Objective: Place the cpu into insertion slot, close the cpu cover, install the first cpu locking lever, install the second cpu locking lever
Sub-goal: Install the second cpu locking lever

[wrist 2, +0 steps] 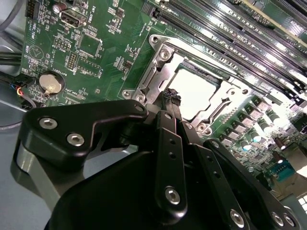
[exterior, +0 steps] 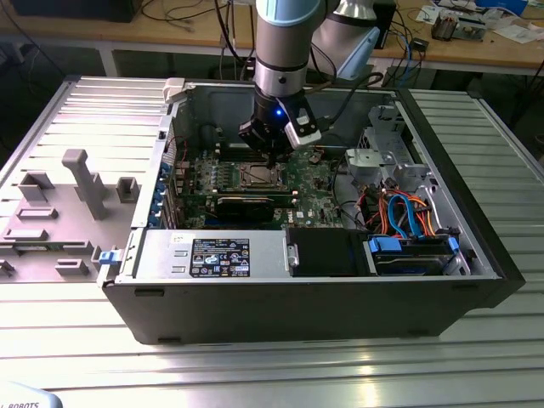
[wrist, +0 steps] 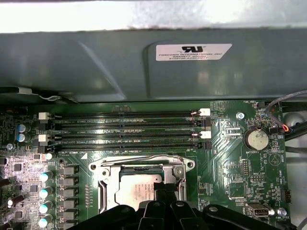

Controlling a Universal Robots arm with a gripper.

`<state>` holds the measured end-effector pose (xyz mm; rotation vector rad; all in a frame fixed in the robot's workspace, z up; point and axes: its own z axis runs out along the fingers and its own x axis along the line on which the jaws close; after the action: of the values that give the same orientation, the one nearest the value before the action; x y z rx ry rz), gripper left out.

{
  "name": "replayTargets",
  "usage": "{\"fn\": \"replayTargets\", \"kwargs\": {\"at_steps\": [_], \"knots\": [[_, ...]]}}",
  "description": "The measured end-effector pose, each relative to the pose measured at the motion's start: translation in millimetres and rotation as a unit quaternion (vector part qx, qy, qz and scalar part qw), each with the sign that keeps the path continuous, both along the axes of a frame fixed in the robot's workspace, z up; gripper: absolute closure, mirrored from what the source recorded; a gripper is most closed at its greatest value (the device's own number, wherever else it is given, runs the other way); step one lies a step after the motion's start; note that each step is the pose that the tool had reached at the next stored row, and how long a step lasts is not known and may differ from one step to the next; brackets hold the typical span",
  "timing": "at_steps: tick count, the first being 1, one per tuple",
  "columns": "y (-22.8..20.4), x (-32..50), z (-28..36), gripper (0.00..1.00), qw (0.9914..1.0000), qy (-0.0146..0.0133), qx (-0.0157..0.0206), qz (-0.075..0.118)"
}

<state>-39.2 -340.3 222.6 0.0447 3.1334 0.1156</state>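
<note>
Fixture block (exterior: pixel 76 204): grey moulded shapes lying on the ribbed metal bench (exterior: pixel 272 374), at the exterior view's left, outside the computer case.
Computer case (exterior: pixel 314 297): black, open-topped, lying on the bench; a green circuit board (exterior: pixel 212 183) covers its floor, with a drive cage and blue and orange cables at the exterior view's right.
Arm (exterior: pixel 285 42): comes down from above into the case, over the middle of the board.
Hand (exterior: pixel 270 157): hangs directly above the socket; in the second wrist view its black fingers (wrist 2: pixel 171 103) are drawn close together, with the tips just over the socket's edge. Nothing is visibly held between them.
Insertion slot (wrist: pixel 139 184): a silver-rimmed square set in the green board, just beside the four long memory slots (wrist: pixel 127 129).
Cpu (wrist: pixel 134 189): silvery-grey top lying flat inside the insertion slot; it reads as a bright square (wrist 2: pixel 192 91) in the second wrist view.
Cpu cover (wrist: pixel 178 171): metal frame lying down around the chip, whose top shows through the middle cut-out.
Locking levers: I cannot tell whether they are latched.
Coin battery (wrist: pixel 256 139): round, silver, on the board near the socket.
</note>
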Motion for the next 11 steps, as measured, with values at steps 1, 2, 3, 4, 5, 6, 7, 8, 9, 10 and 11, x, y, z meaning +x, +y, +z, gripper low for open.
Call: {"fn": "replayTargets", "kwargs": {"at_steps": [1,2,3,4,5,6,7,8,9,10,11], "knots": [[0.0,0.0,-0.1,0.89,1.0,0.0,-0.0002,0.0],[-0.1,0.0,-0.1,0.89,1.0,0.0,-0.0003,0.0],[-0.5,0.0,-0.3,0.89,1.0,0.0,-0.0002,0.0],[-1.2,0.0,-0.5,0.89,1.0,-0.0001,-0.0002,0.0],[-2.2,0.0,-0.7,0.89,1.0,0.0,-0.0002,0.0],[-2.8,0.0,-0.9,0.89,1.0,0.0,-0.0002,0.0],[-3.8,0.0,-1.2,0.89,1.0,0.0,-0.0002,0.0],[-4.6,0.0,-1.5,0.89,1.0,0.0,-0.0002,0.0],[-5.2,0.0,-1.7,0.89,1.0,0.0,-0.0002,0.0],[-5.9,0.0,-1.8,0.89,1.0,0.0,-0.0002,0.0],[-6.4,0.0,-1.8,0.89,1.0,0.0,-0.0002,0.0]]}}
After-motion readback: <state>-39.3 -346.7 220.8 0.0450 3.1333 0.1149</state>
